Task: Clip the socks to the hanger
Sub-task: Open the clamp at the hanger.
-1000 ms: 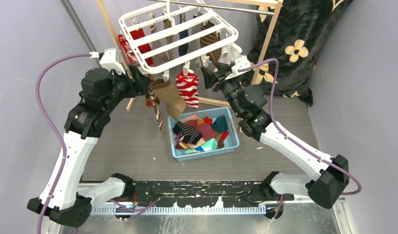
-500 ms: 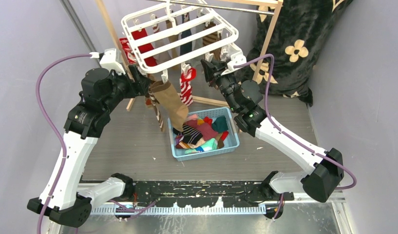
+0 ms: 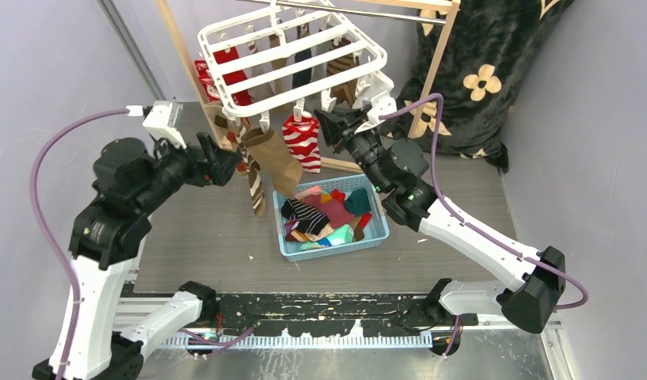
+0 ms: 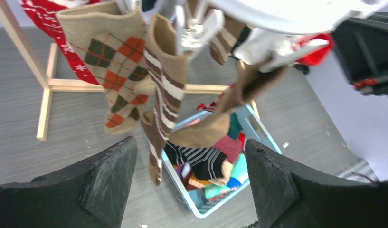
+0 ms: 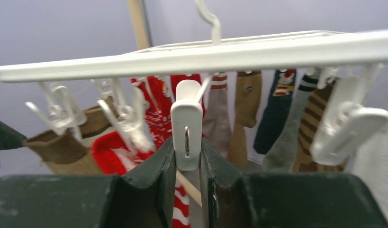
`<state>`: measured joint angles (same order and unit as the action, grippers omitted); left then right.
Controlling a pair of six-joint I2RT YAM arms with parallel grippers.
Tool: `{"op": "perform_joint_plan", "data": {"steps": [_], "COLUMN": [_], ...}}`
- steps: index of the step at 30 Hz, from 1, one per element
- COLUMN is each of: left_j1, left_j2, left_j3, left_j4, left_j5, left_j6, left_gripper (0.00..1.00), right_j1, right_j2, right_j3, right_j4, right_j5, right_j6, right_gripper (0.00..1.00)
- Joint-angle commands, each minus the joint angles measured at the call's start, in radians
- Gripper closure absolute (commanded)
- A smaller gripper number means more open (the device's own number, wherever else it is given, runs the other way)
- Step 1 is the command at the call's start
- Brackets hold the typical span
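- Socks (image 3: 302, 146) are hanging in rows beneath the white hanger (image 3: 292, 59), which is dangling by its hook from the wooden frame (image 3: 433, 71) at the back of the table.
- Along the hanger's near edge, a red-white striped sock (image 3: 304, 131), a tan sock (image 3: 274, 158) and a brown striped sock (image 3: 255, 180) are drooping from their pegs, just above the light blue basket (image 3: 381, 218).
- More loose socks are lying heaped in that basket, with a black striped sock (image 3: 306, 212) on top.
- The right gripper (image 5: 187, 164) is reaching up under the hanger's near-right edge and pinching a white peg (image 5: 187, 118), its jaws pressing on either side of the peg's lower body.
- From the wrist view it's hard to tell whether that peg's mouth is being forced apart.
- The left gripper (image 4: 189, 145) is hovering with its fingers (image 4: 106, 183) spread wide and gripping nothing.
- It's facing the argyle sock (image 4: 118, 71), with the brown striped and tan socks dangling between its fingertips in the wrist view.
- Overhead, the left gripper is sitting just left of those hanging socks, near them but not touching.
- A black furry cloth (image 3: 494, 63) is sitting behind the frame's right side.
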<state>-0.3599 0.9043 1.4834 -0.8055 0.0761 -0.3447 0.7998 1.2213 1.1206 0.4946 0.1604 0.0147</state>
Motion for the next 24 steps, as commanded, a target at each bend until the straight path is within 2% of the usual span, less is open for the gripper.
{"op": "perform_joint_plan", "data": {"steps": [1,6,12,17,19,24], "left_j1": [0.001,0.001,0.000,0.001,0.001,0.001], "left_j2": [-0.052,-0.120,-0.126,-0.036,0.022,0.115], "left_j3": [0.084,0.069,0.073,0.082,0.105,0.164], "left_j4": [-0.075,-0.053,0.004,0.111,0.149,0.274], "left_j5": [0.161,0.225,0.334,0.447,0.471,0.522], "left_j6": [0.034,0.002,-0.057,-0.140,-0.169,-0.236], "left_gripper": [0.16,0.13,0.12,0.13,0.04,0.02], "right_j1": [0.110,0.231,0.297,0.334,0.347,0.368], "right_j2": [0.002,0.051,0.088,0.118,0.126,0.146], "right_j3": [0.061,0.093,0.136,0.163,0.167,0.183], "right_j4": [-0.029,-0.025,-0.023,-0.023,-0.017,-0.022], "right_j5": [0.055,0.121,0.179,0.210,0.216,0.218], "right_j6": [-0.028,-0.094,-0.114,-0.113,-0.109,-0.096], "right_gripper": [0.96,0.99,0.99,0.99,0.99,0.99]}}
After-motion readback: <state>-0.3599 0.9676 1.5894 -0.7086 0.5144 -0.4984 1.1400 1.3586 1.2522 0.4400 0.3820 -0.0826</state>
